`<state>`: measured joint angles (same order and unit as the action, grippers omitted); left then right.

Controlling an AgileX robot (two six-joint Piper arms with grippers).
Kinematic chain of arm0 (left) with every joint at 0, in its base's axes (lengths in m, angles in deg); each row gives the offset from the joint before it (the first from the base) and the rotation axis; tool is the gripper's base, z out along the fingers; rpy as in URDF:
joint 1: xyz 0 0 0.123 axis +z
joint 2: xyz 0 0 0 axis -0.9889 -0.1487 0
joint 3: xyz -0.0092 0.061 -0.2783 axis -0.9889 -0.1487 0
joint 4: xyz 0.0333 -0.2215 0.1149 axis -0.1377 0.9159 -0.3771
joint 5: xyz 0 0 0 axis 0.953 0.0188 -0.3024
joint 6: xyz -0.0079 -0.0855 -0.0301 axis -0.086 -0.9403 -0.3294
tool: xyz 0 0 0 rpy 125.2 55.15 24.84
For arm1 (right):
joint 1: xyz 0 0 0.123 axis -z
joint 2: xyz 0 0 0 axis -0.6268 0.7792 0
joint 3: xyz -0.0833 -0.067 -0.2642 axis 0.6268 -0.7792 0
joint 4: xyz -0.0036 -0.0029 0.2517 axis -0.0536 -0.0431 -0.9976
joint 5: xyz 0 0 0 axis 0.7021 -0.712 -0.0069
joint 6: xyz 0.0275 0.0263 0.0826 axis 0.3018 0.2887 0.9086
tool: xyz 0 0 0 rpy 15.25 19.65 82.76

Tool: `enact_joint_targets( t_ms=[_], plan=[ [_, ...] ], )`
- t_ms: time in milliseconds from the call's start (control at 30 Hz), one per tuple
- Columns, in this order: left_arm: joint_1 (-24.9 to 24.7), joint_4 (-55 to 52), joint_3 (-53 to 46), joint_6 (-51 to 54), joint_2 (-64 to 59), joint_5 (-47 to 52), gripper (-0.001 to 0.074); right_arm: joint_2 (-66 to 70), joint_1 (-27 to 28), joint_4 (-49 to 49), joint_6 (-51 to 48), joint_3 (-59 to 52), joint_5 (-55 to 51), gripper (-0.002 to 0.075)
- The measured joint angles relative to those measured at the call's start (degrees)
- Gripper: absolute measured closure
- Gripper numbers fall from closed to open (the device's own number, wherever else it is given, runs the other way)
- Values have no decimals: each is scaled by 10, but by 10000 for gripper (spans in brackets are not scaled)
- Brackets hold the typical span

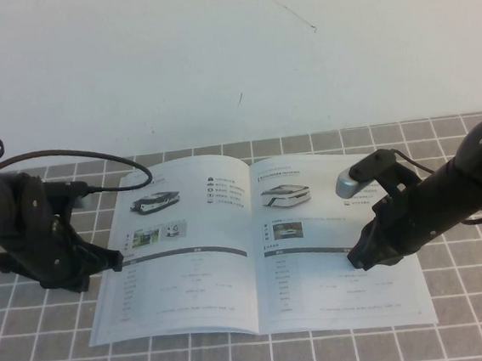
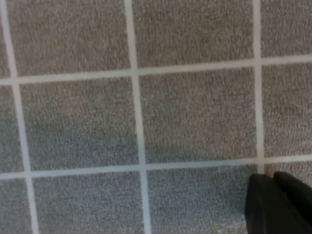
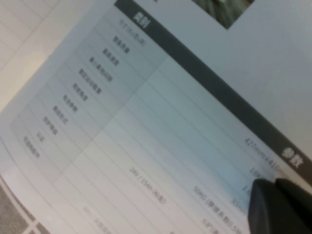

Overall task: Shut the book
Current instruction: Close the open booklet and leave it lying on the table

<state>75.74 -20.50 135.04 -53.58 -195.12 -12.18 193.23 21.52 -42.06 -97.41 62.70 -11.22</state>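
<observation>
On the grey checked mat (image 1: 343,354), below a white wall (image 1: 212,55): book (image 1: 201,295), open and flat, both printed pages up, spine running away from the robot, between the two arms. At the left: left arm (image 1: 23,227), low over the mat. At the right: right arm (image 1: 446,186), reaching across the right page. Left gripper (image 1: 115,261) just at the outer edge of the left page, over bare mat; fingers (image 2: 263,207) pressed together, holding nothing. Right gripper (image 1: 357,259) low on the right page, over its table of text; fingers likewise together, nothing between them.
</observation>
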Motion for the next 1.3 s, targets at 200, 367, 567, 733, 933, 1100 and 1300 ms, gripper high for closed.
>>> enact_joint_targets(
  t_ms=[200, 367, 567, 733, 933, 1100, 1300],
  plan=[
    [0, 6, 5, 19, -6, 0, 737, 0, 0, 0, 0, 1, 0, 729],
    [0, 14, 5, 32, -6, 0, 737, 0, 0, 0, 0, 1, 0, 729],
    [-4, 9, 5, 38, -2, -2, 737, 0, 0, 0, 0, 1, 0, 729],
    [-6, 20, 11, 39, 6, 0, 738, 0, 0, 0, 0, 1, -1, 729],
    [-6, 28, 15, 41, -1, -2, 737, 0, 0, 0, 0, 1, -1, 729],
    [-6, 28, 17, 48, -12, -8, 737, 0, 0, 0, 0, 1, -1, 729],
    [-6, 86, 17, 114, -12, -8, 737, 0, 0, 0, 0, 1, -1, 729]
  ],
)
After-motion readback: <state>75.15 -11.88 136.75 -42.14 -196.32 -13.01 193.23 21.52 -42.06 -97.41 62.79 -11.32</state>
